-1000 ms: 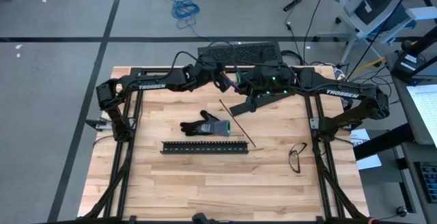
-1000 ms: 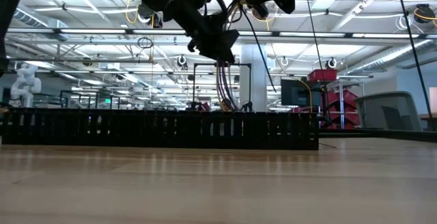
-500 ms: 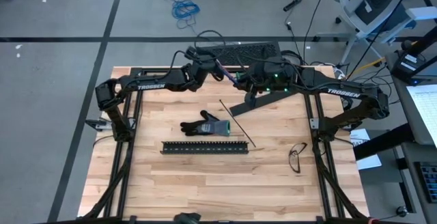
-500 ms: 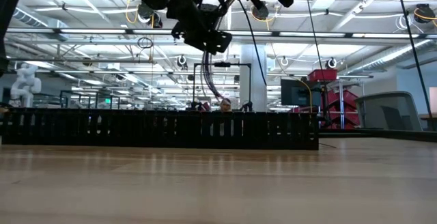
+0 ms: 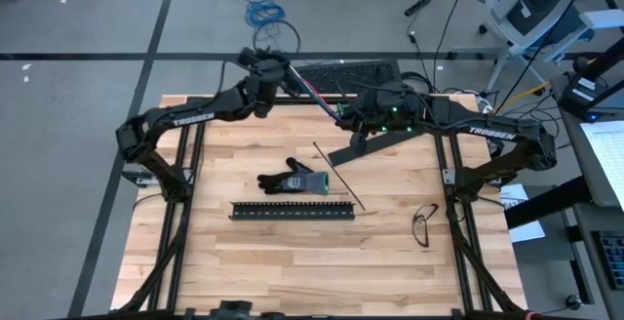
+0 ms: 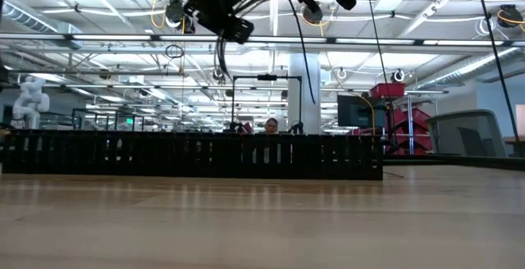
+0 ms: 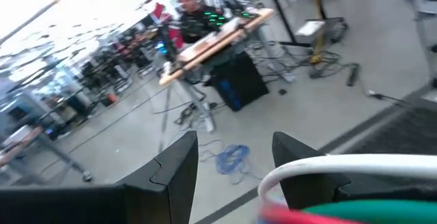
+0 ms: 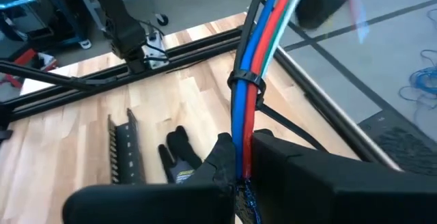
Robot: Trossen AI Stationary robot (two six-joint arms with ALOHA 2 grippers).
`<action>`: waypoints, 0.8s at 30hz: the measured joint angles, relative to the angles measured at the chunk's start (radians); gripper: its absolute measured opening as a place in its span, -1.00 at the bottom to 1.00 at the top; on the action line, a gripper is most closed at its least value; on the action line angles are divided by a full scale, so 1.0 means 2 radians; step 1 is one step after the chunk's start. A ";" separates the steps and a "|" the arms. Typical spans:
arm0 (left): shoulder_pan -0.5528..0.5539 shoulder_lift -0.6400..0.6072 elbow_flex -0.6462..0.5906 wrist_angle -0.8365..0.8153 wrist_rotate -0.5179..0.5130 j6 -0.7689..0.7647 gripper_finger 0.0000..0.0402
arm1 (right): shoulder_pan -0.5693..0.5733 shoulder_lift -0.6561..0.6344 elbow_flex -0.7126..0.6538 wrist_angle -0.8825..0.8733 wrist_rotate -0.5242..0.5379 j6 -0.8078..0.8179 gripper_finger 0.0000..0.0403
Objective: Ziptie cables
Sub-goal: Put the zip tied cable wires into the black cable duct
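1. The cables: one bundle, held in the air over the far edge of the table, strung between the two grippers. Blue, red, green, white and dark strands run side by side in the right wrist view.
2. One black ziptie already circles the bundle, a little way ahead of the right gripper's fingers. Cinched or loose: can't tell.
3. Right gripper: fingers closed tight on the bundle, strands pinched between them. It sits far-centre over the table.
4. Left gripper: at the far edge, left of the right one. Fingers stand partly apart in its wrist view, with a white loop and red and green strands at one finger. Whether it actually has hold of them can't be told from here.
5. Step, my read: bundle pulled taut between the arms with the first tie on, so a tidy-and-tension stage.
6. Next move likely calls for keeping the strands parallel under tension and picking a second tie point farther along. Slack would let the strands splay.
7. Count on the table: one black slotted channel, one work glove, one thin dark rod, one pair of glasses. A black floor mat lies just past the far edge.
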 joint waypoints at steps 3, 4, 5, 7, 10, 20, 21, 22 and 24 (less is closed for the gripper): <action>0.009 -0.014 0.000 -0.006 -0.011 0.000 -0.08 | 0.009 0.000 0.000 0.000 -0.002 0.014 -0.94; 0.011 -0.018 0.000 -0.012 -0.011 -0.001 -0.08 | 0.013 0.000 0.000 0.000 -0.002 0.018 -0.94; 0.011 -0.023 0.000 -0.014 -0.012 -0.002 -0.08 | 0.018 0.000 0.000 0.000 -0.001 0.025 -0.94; 0.011 -0.033 0.000 -0.025 -0.012 -0.003 -0.08 | 0.029 0.000 0.000 0.000 -0.001 0.035 -0.94; 0.004 -0.041 0.000 -0.031 -0.013 -0.005 -0.08 | 0.043 0.000 0.000 0.000 0.001 0.049 -0.94; -0.051 -0.082 0.000 -0.193 -0.022 -0.122 -0.08 | 0.083 0.000 0.000 0.006 0.001 0.090 -0.94; -0.058 -0.087 0.000 -0.211 -0.028 -0.133 -0.08 | 0.087 0.000 0.000 0.008 0.002 0.093 -0.94; -0.066 -0.090 0.000 -0.222 -0.034 -0.143 -0.08 | 0.092 0.000 0.000 0.011 0.002 0.098 -0.94; -0.079 -0.098 0.000 -0.246 -0.046 -0.164 -0.08 | 0.099 0.001 0.000 0.012 0.002 0.110 -0.94</action>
